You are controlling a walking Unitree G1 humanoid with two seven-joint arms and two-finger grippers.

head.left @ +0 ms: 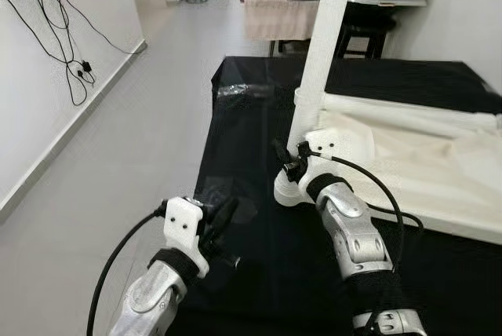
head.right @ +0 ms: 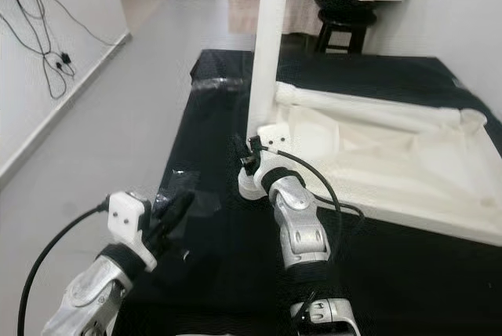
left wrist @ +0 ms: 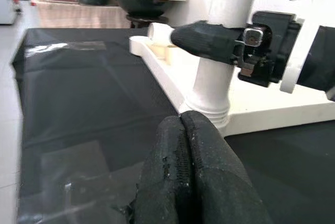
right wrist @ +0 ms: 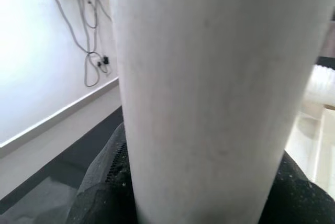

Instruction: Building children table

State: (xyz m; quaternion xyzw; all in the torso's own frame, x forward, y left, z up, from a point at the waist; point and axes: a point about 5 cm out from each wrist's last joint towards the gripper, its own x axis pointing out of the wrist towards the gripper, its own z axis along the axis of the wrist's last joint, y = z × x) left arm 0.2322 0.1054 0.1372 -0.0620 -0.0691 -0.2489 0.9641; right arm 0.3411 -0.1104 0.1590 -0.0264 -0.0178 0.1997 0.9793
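Our right hand (head.left: 296, 165) is closed around the white table leg (head.left: 321, 53), low down near its foot; in the right wrist view the two black fingers (right wrist: 102, 192) hug the white tube on both sides, so the grip looks firm. The leg stands upright at the near left corner of the white tabletop (head.left: 416, 155), which lies upside down on the black counter (head.left: 259, 116), and its foot sits in the round corner socket (head.left: 292, 193). We judge the step in hand to be seating or turning this leg into its mount. To do it well we would keep the leg plumb over the socket, twist about its own axis and not lever it sideways, and press down only gently, since a tilted push could cross the thread or slide the tabletop over the smooth black cover. Our left hand (head.left: 223, 222) rests to the near left of the leg with its fingers (left wrist: 188, 171) pressed together, holding nothing; it could well steady the tabletop's rim just beside the socket while the right hand works. A sheet of clear plastic (head.left: 239, 91) lies further off on the counter, well apart from the work.
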